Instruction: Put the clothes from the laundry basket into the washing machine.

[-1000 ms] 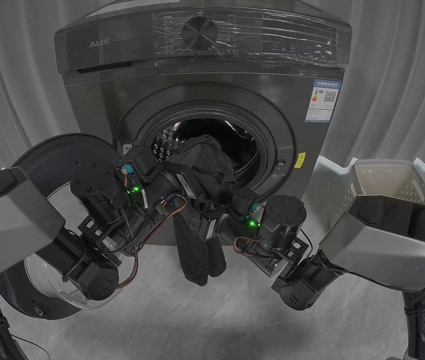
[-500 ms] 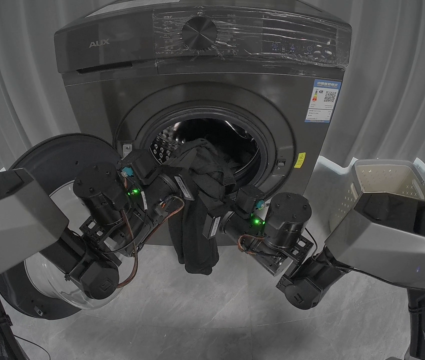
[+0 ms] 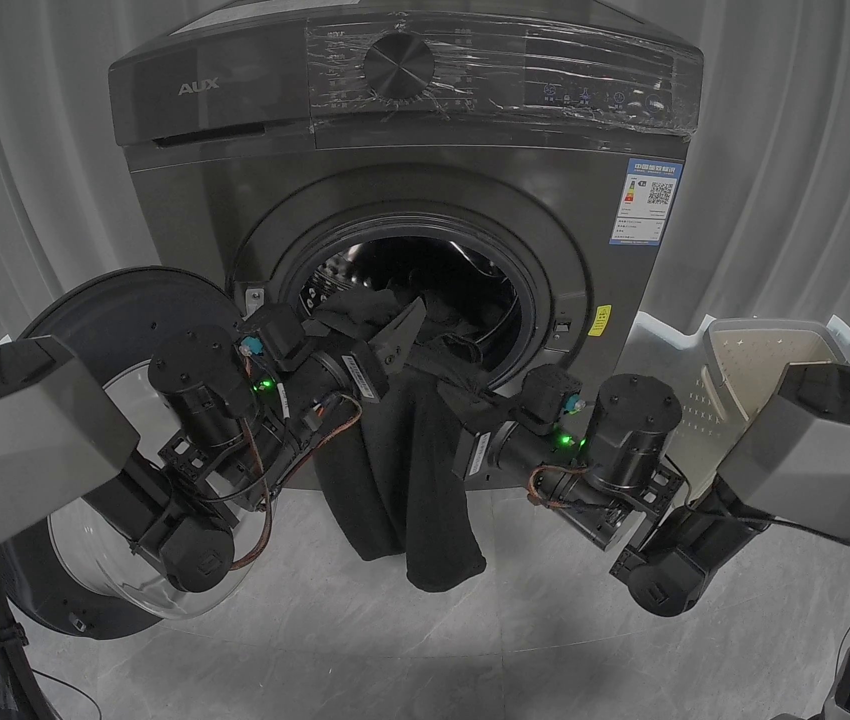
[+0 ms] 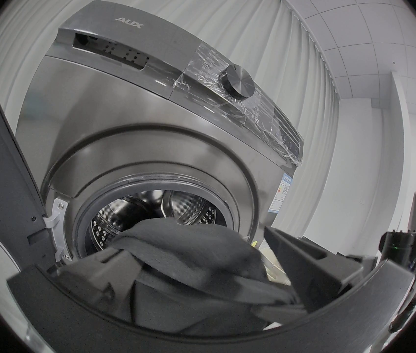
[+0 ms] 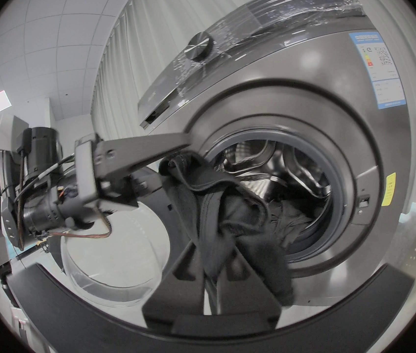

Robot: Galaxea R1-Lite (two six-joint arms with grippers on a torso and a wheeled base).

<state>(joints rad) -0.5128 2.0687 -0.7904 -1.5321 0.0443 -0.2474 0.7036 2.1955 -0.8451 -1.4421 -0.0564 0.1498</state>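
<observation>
A black garment (image 3: 415,462) drapes from the mouth of the washing machine (image 3: 585,192) drum and hangs toward the floor in two long folds. My left gripper (image 3: 370,327) sits at the drum opening, open, with the garment (image 4: 193,256) lying across its spread fingers (image 4: 310,265). My right gripper (image 3: 455,402) is lower and to the right of it, just in front of the door rim. It is shut on a fold of the garment (image 5: 227,221), pinched at its tips (image 5: 216,258). More dark cloth (image 5: 291,216) lies inside the drum.
The round machine door (image 3: 115,352) stands swung open on the left, behind my left arm. A pale perforated laundry basket (image 3: 745,372) stands on the floor at the right, partly behind my right arm. Grey floor lies in front of the machine.
My right arm has moved a little to the right, and its gripper has shut on the garment. The bunched cloth has spread and hangs lower, and one left finger has come uncovered.
</observation>
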